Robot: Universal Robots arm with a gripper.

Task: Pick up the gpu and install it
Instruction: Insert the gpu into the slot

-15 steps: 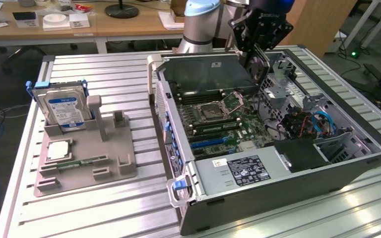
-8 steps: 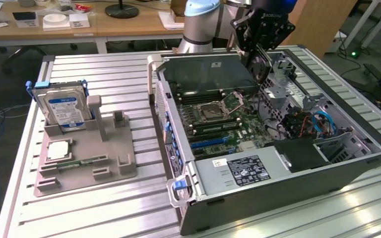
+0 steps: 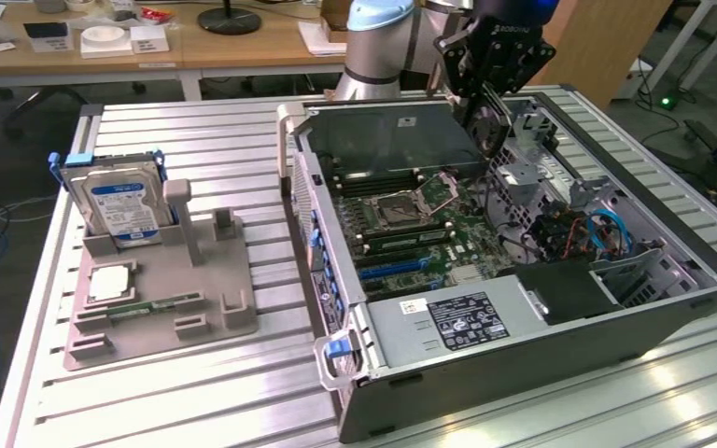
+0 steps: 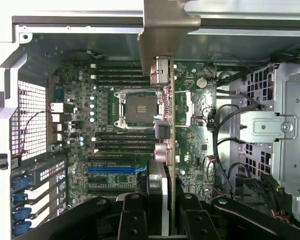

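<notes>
Wrist view looks straight down the gripper (image 4: 162,222) into the open computer case (image 4: 20,60). The hand is clamped on the gpu (image 4: 161,190): its two black fingers (image 4: 132,220) sit close together with the card pinched between them, seen edge-on as a thin strip running away from the camera. The card's pale metal bracket (image 4: 169,30) is at the far end, near the case's wall. Below the card lies the green motherboard (image 4: 75,100), with the square processor socket (image 4: 139,107) just beside the card's line and a blue slot (image 4: 115,170) nearer the fingers. A grey drive cage (image 4: 285,130) stands on the card's other side.

From the exterior view, the gripper (image 3: 489,98) hangs over the far end of the case (image 3: 521,364), with the gpu (image 3: 481,126) held upright beneath it, above the motherboard (image 3: 421,233) and between the socket (image 3: 399,213) and the drive cage (image 3: 545,177). Whether the card's lower edge touches the board cannot be told.

Towards the exterior view's left, well apart from the case, a grey holder tray (image 3: 209,322) lies on the slatted metal table (image 3: 184,401). A blue-labelled hard drive (image 3: 119,207) stands upright in it, with a processor chip (image 3: 107,283) and a narrow green memory stick (image 3: 153,305) lying flat nearby.
</notes>
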